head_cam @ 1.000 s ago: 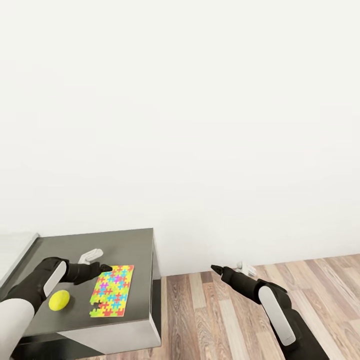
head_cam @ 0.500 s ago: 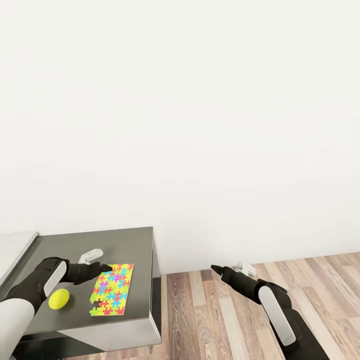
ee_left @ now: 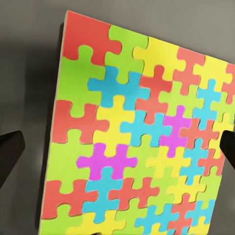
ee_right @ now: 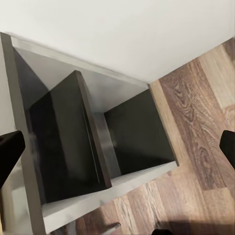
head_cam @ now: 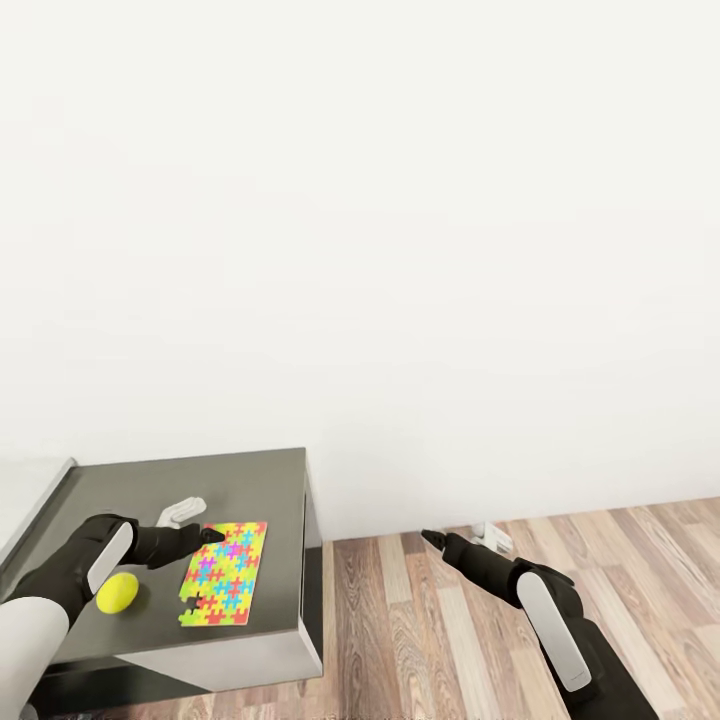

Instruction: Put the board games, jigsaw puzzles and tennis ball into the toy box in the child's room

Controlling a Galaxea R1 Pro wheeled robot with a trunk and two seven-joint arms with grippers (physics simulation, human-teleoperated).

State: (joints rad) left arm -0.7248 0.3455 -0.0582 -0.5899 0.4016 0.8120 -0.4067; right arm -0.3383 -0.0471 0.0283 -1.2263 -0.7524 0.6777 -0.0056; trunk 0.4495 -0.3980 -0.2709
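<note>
While the left gripper [head_cam: 212, 536] hovers over the jigsaw puzzle [head_cam: 223, 573] on the grey tabletop [head_cam: 250, 482] — jaws spread wide, empty — the tennis ball [head_cam: 117, 592] lies beside its forearm. Over the wood floor [head_cam: 430, 640], the right gripper [head_cam: 430, 539] holds nothing, jaws parted.

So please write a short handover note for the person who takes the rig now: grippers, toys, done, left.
Left gripper: open, empty, poised over the jigsaw puzzle, fingers wide on either side in the wrist view.
Right gripper: open, empty, out over the wood floor beside the table.
Tennis ball: on the table, beside the left forearm.
Done: nothing visibly stowed.
Left: grasp this puzzle, then the ball; toy box, second puzzle and board games are out of frame.
</note>
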